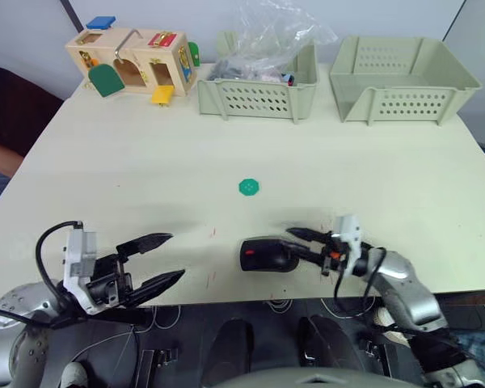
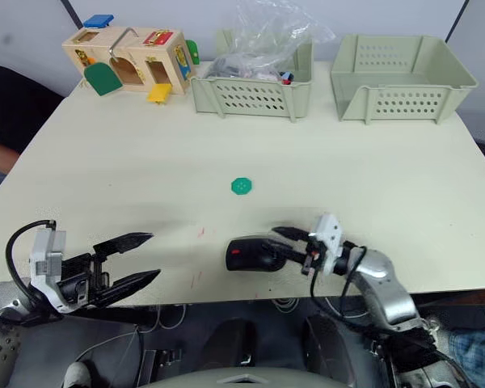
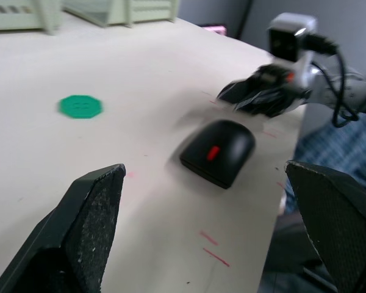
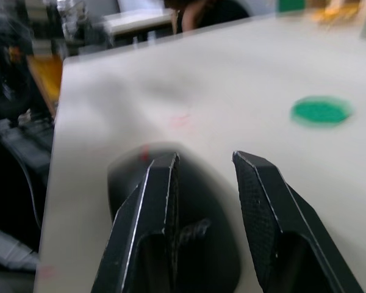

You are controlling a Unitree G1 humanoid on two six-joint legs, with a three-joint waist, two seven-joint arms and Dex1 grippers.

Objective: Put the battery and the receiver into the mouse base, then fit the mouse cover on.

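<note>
The mouse base [image 1: 261, 255], a black oval body with a small red patch on top, lies near the table's front edge. My right gripper [image 1: 296, 245] is at its right end, open by a narrow gap. Only its left finger reaches over the mouse's top in the right wrist view [image 4: 207, 155]; whether it touches the mouse I cannot tell. My left gripper [image 1: 175, 257] is wide open and empty, a hand's width left of the mouse and pointing toward it. The battery and the receiver are out of view; the mouse cover is on the mouse.
A flat green disc [image 1: 249, 187] lies mid-table behind the mouse. At the back stand a wooden latch box [image 1: 133, 61], a bin [image 1: 257, 97] with a plastic bag and an empty bin [image 1: 400, 81]. A person's arm [image 1: 2, 153] shows at the left.
</note>
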